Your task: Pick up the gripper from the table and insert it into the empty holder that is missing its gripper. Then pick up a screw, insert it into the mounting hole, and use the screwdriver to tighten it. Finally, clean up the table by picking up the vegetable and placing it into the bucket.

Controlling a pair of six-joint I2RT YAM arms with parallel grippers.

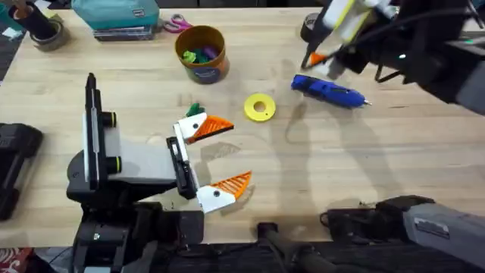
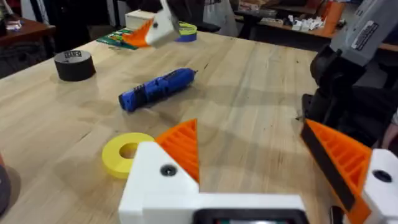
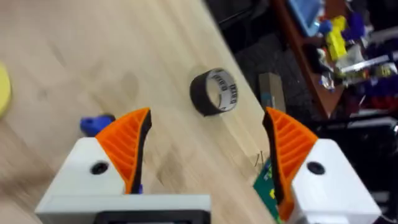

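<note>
My left gripper [image 1: 227,157] [image 2: 249,127] rests low over the near-middle of the table, open, with an orange ribbed pad on each white finger and nothing between them. The green vegetable [image 1: 195,111] lies right beside its far finger. Farther right lies the blue screwdriver [image 1: 327,91] [image 2: 155,90] [image 3: 96,124], flat on the wood. My right gripper [image 1: 324,54] [image 3: 207,118] hovers above and just behind it, open and empty, both orange pads in place. The orange-tan bucket [image 1: 202,53] stands at the back middle with small coloured toys inside. The loose gripper, the empty holder and the screw are out of view.
A yellow ring disc [image 1: 260,107] [image 2: 124,152] lies between the left gripper and the screwdriver. A black tape roll [image 1: 309,26] [image 3: 214,91] [image 2: 74,64] sits near the far right edge. Another tape roll [image 1: 45,32], a teal case [image 1: 117,15] and scissors [image 1: 176,24] line the back.
</note>
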